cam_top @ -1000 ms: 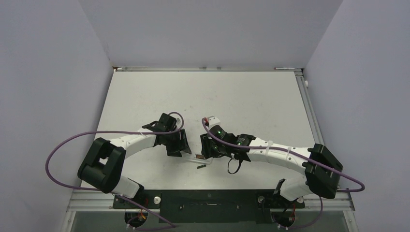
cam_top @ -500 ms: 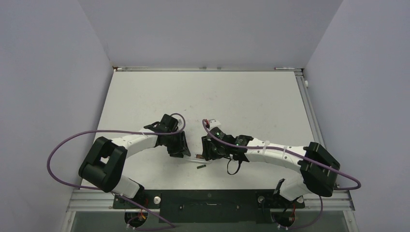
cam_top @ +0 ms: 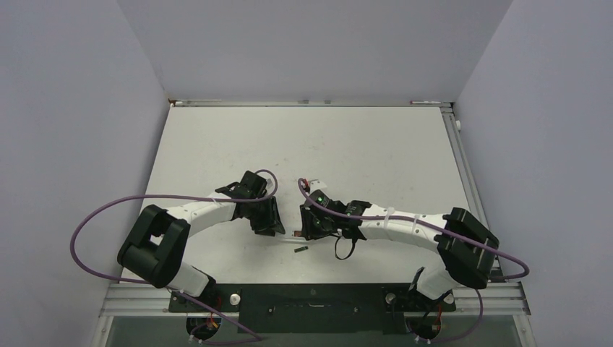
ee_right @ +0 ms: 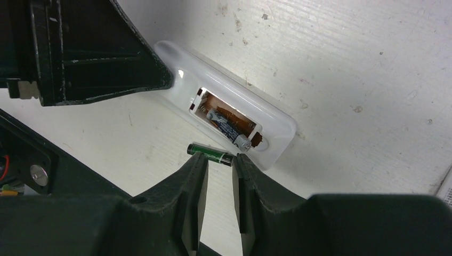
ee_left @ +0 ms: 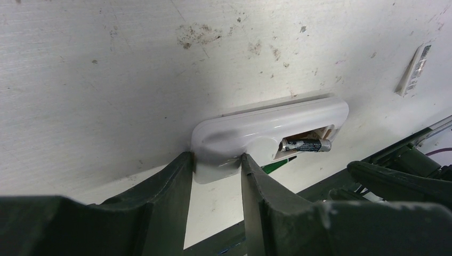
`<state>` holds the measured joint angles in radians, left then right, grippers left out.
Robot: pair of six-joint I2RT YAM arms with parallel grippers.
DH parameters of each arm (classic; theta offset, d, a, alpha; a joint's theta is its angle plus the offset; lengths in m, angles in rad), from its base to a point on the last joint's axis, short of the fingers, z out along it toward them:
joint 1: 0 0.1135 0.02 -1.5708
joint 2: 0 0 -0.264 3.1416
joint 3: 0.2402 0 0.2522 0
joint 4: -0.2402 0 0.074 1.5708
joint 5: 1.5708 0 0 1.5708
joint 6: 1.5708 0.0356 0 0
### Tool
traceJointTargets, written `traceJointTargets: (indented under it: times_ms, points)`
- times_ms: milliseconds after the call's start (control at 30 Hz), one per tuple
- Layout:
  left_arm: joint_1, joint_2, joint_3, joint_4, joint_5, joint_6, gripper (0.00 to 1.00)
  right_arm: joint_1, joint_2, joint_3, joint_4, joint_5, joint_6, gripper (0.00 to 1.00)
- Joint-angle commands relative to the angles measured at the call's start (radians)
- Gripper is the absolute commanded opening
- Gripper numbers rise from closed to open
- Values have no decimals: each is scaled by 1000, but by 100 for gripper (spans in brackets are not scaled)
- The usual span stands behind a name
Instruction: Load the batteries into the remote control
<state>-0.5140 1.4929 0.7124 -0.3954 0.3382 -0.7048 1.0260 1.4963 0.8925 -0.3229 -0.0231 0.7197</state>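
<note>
We take the remote control (ee_right: 274, 128) as our marker. It lies slot side up on the table (cam_top: 376, 144), between the two arms. One battery (ee_right: 230, 132) sits in its open slot, with bare brownish floor beside it. The second battery (ee_right: 210, 153) lies loose on the table just beside the remote control's long edge, roughly parallel to it.

The left gripper (ee_left: 215, 162) has its fingers pressed against both sides of one end of the remote control, clamped on it. The right gripper (ee_right: 219, 158) hangs over the loose battery, its fingers a narrow gap apart with nothing between them (the battery runs crosswise just past the tips).

From above, both wrists crowd over the remote control and hide nearly all of it; only a brownish sliver and the loose battery's dark dash show. The left wrist camera shows a small white piece with a barcode label (ee_left: 413, 69), well apart from the remote control. The right wrist camera shows the left gripper's black body covering the held end.
</note>
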Motion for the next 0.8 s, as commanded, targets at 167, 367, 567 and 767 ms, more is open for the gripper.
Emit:
traceJointTargets:
  times_ms: [167, 367, 567, 767]
  points:
    - [-21, -15, -15, 25, -6, -24, 28, -10, 51, 59, -10, 20, 18, 22]
    - [-25, -19, -18, 24, -7, -27, 26, -16, 57, 59, -17, 58, 20, 22]
    - [-27, -17, -13, 23, -6, -28, 25, -21, 64, 63, -13, 50, 18, 20]
    - [-27, -13, -12, 25, -6, -28, 24, -21, 70, 59, -12, 46, 18, 17]
